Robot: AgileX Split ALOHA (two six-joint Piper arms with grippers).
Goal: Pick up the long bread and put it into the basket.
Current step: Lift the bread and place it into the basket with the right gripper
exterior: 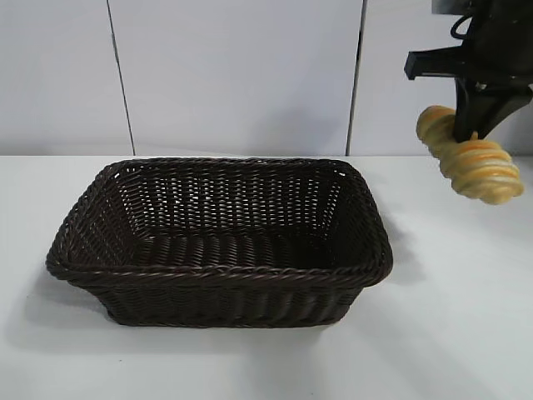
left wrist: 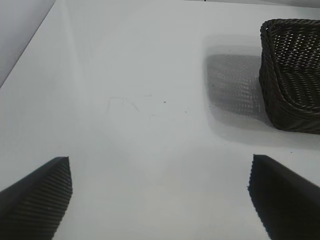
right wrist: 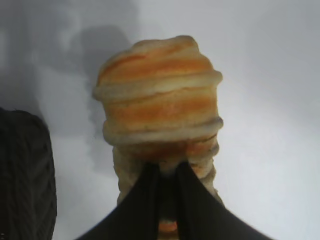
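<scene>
The long bread, golden-yellow with orange-brown ridges, hangs in the air at the upper right, tilted, well above the table and to the right of the basket. My right gripper is shut on the bread near its middle; the right wrist view shows the loaf pinched between the two black fingers. The dark brown woven basket sits in the middle of the white table, with nothing in it. My left gripper is open and holds nothing, low over bare table, with the basket's corner farther off.
A white table lies around the basket, with a white panelled wall behind. The basket's edge shows as a dark shape in the right wrist view.
</scene>
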